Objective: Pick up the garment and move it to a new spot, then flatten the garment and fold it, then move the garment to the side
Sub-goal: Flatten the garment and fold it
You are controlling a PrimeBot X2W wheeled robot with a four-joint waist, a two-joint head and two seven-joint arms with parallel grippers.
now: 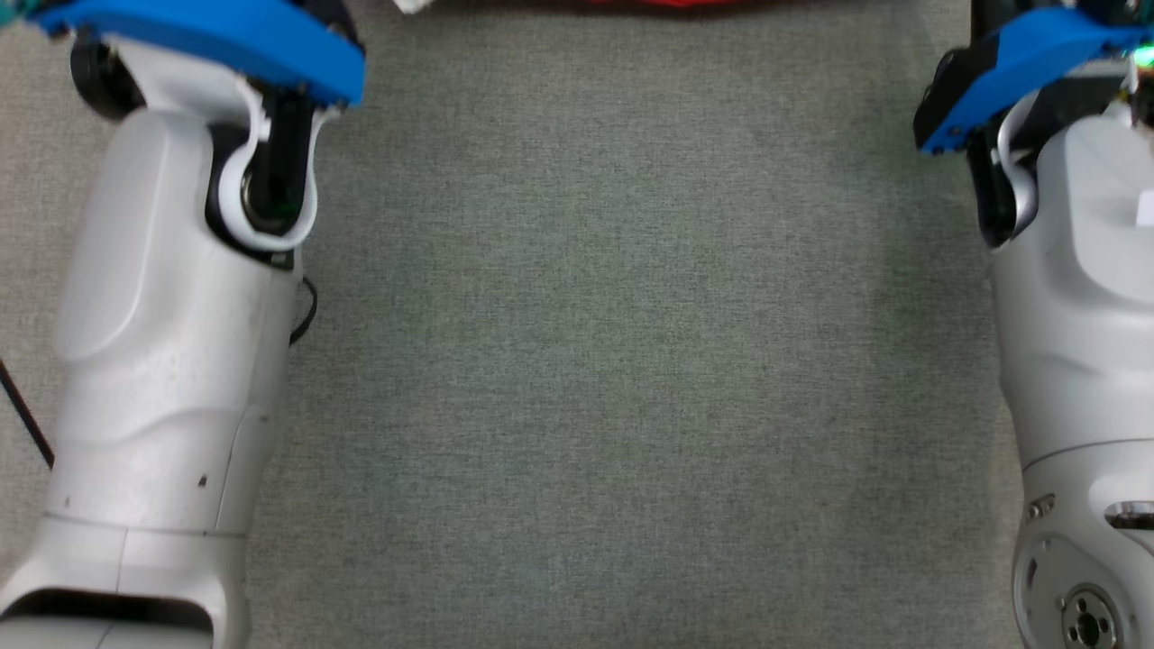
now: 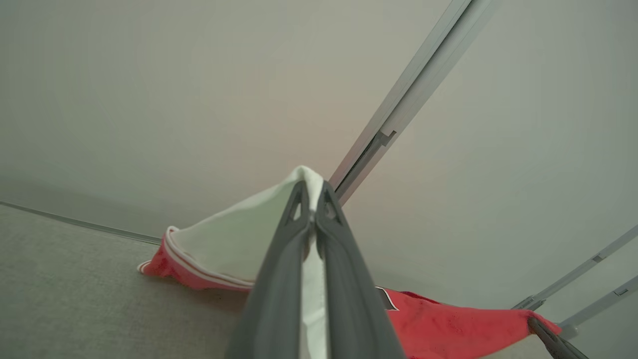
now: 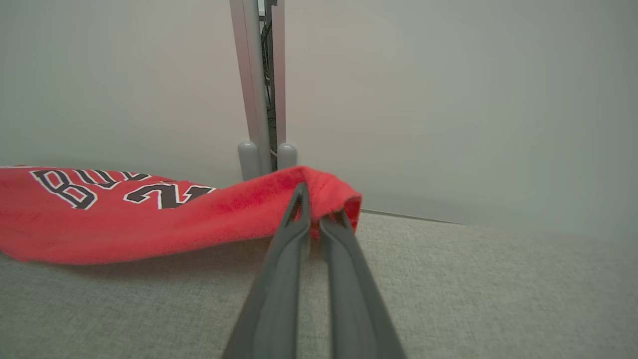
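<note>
Left wrist view: left end effector [image 2: 313, 192] tight on garment [image 2: 448, 324]; right end effector [image 3: 319, 209] likewise.

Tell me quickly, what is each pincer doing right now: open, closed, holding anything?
Left pincer: closed, pinching a white fold of the garment.
Right pincer: closed, pinching a red edge of the garment.

The garment [image 3: 149, 224] is soft, nappy red cloth with flat printed lettering and a smoother white part, and the table cover [image 1: 631, 361] is matt, coarse-woven grey fabric. The fingers [image 3: 279, 289] of the right gripper [image 3: 319, 207] look like smooth matt dark plastic, the forearms [image 1: 171, 342] glossy white plastic with matt blue plastic caps [image 1: 225, 36]. The wall panels [image 3: 448, 99] are smooth and matt, the post [image 3: 251, 89] between them satin-finished metal
</note>
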